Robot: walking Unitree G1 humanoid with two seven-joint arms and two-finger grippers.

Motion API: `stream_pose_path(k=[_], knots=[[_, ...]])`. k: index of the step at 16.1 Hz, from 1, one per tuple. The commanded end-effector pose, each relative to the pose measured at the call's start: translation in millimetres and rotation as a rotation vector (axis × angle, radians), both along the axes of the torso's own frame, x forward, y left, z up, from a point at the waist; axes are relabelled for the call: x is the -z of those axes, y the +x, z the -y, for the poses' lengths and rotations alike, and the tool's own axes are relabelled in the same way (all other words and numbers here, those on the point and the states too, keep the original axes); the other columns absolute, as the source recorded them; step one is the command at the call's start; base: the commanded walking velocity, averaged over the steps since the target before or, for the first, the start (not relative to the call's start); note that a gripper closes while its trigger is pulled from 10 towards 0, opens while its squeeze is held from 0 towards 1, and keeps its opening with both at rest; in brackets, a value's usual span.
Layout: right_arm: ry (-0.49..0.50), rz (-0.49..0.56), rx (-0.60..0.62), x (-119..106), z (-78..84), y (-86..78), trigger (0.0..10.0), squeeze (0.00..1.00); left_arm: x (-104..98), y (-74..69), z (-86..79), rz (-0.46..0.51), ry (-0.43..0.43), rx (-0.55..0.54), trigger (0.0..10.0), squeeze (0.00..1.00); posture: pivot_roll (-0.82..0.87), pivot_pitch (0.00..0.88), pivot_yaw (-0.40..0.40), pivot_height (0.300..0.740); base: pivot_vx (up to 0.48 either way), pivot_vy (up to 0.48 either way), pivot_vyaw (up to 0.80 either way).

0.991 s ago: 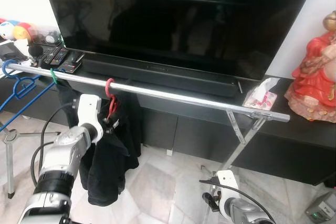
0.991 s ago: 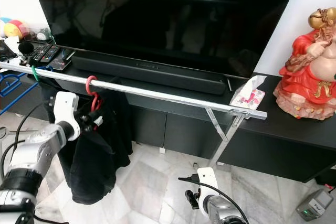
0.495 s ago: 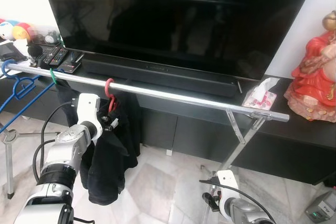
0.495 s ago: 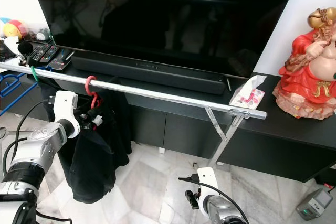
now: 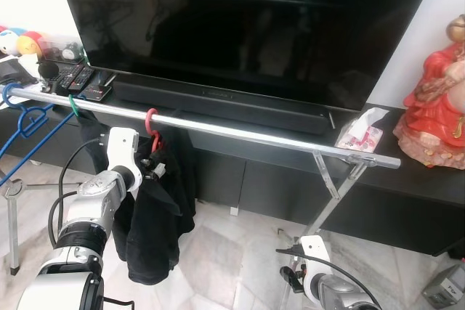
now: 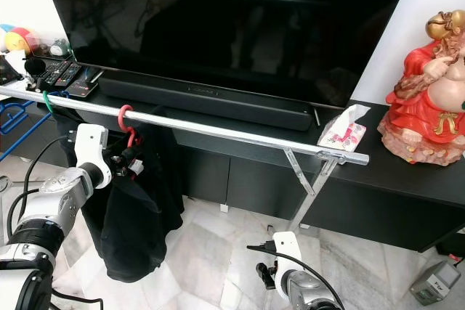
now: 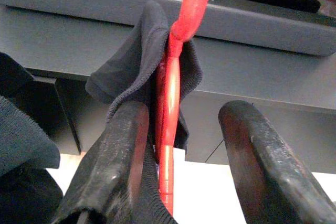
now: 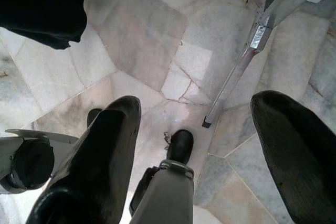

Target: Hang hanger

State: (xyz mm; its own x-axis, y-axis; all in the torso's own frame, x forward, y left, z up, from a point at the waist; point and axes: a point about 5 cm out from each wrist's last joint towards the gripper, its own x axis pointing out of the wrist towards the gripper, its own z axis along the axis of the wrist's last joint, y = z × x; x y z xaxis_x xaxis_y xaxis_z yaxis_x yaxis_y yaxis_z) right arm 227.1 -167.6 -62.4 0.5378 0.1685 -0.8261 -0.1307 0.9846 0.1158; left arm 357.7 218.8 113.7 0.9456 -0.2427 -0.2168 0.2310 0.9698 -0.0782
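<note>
The red hanger [image 5: 151, 130] was hooked over the metal rail [image 5: 218, 128] in front of the TV stand, with a black garment [image 5: 156, 215] draped from it. My left pincer [image 7: 178, 166] stood with fingers apart, straddling the hanger's neck, one finger [image 7: 123, 156] against the cloth. My right pincer [image 8: 194, 145] hung low over the marble floor [image 8: 152, 35], fingers spread wide, holding nothing.

Three hangers on one silver rail [image 5: 240, 131] — a red hanger [image 5: 152, 130] carrying one black garment [image 5: 156, 219], a green hanger hook [image 5: 73, 104], and a blue hanger [image 5: 23, 123] at the rail's end. One television [image 5: 240, 19], one soundbar [image 5: 218, 102], one tissue pack [image 5: 361, 133], one red figurine [image 5: 439, 99] — and two remotes [image 5: 76, 78] at least.
</note>
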Motion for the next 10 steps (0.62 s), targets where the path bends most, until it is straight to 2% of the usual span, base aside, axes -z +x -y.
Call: stream_pose_path(k=[1, 2, 3, 4, 5, 7, 8, 9, 10], knots=[[-0.007, -0.006, 0.007, 0.4, 3.9, -1.2, 10.0, 0.00, -6.5, 4.3, 1.4, 0.018, -0.020, 0.005, 3.9, 0.00, -0.04, 0.009, -0.072, 0.740, 0.000, 0.000, 0.00], [-0.007, -0.005, 0.008, 0.4, 4.2, -1.1, 10.0, 0.00, -6.2, 4.7, 2.2, 0.015, -0.042, 0.010, 1.8, 0.00, -0.04, 0.009, -0.072, 0.740, 0.000, 0.000, 0.00], [-0.007, -0.005, 0.007, 0.3, 4.3, -1.1, 10.0, 0.00, -5.9, 5.0, 2.3, 0.015, -0.041, 0.012, 1.3, 0.00, -0.04, 0.009, -0.072, 0.740, 0.000, 0.000, 0.00], [-0.007, -0.006, 0.007, 0.3, 4.3, -1.1, 10.0, 0.00, -5.5, 5.1, 2.1, 0.012, -0.040, 0.013, 1.1, 0.00, -0.04, 0.009, -0.072, 0.740, 0.000, 0.000, 0.00], [-0.007, -0.006, 0.008, 0.3, 4.3, -1.1, 10.0, 0.00, -5.3, 5.2, 2.2, 0.011, -0.040, 0.014, 0.0, 0.00, -0.04, 0.009, -0.072, 0.740, 0.000, 0.000, 0.00], [-0.008, -0.005, 0.009, 0.3, 4.5, -1.1, 10.0, 0.00, -3.8, 5.4, 3.8, 0.002, -0.045, 0.020, 0.0, 0.00, -0.04, 0.010, -0.071, 0.740, 0.000, 0.000, 0.00], [-0.008, -0.005, 0.009, 0.4, 4.4, -1.1, 10.0, 0.00, -3.0, 5.3, 4.1, -0.002, -0.047, 0.022, 0.8, 0.00, -0.04, 0.011, -0.070, 0.740, 0.000, 0.000, 0.00], [-0.007, -0.005, 0.011, 0.4, 4.5, -1.2, 10.0, 0.00, -2.1, 5.1, 4.7, -0.007, -0.047, 0.027, 2.2, 0.00, -0.05, 0.012, -0.068, 0.740, 0.000, 0.000, 0.00], [-0.007, -0.006, 0.014, 0.6, 4.5, -1.4, 10.0, 0.00, -0.7, 4.9, 5.3, -0.013, -0.045, 0.029, 10.0, 0.00, -0.05, 0.016, -0.065, 0.740, 0.000, 0.000, 0.00]])
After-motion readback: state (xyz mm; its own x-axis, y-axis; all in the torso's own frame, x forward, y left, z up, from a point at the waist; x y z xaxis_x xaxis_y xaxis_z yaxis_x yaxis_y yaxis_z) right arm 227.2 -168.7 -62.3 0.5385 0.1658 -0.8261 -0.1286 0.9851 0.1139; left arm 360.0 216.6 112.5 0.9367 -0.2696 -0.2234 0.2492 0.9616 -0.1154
